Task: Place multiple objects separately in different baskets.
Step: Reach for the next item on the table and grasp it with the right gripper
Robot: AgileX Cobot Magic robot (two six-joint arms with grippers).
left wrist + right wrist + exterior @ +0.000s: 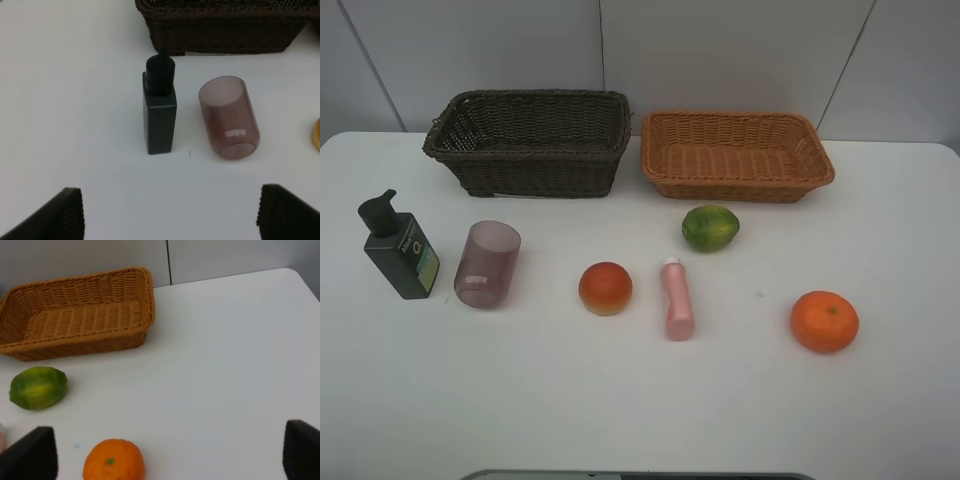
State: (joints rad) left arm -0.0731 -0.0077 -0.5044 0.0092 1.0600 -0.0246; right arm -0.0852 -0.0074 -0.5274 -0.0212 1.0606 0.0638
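A: Big pieces first. The dark brown basket (530, 140) and the tan basket (735, 155) sit side by side at the back of the table (640, 420), long sides running left to right, brown on the left.

B: Next down, the pump bottle (400, 250) stands upright, pump on top. The purple cup (487, 264) is just beside it (on its side, as far as I can tell). The pink bottle (678, 298) lies flat, cap toward the baskets.

A: Left gripper (172, 215) is spread wide with nothing in it, and the pump bottle and cup sit ahead of it, apart. Right gripper (167, 452) is gaping too, and empty. The orange (114, 460) is near it, just ahead, and the green fruit (38, 387) is farther off.

B: The red-orange fruit (605, 288) is only a sliver at the left wrist view's edge. Both grippers show fingertips only, and the high camera misses them.
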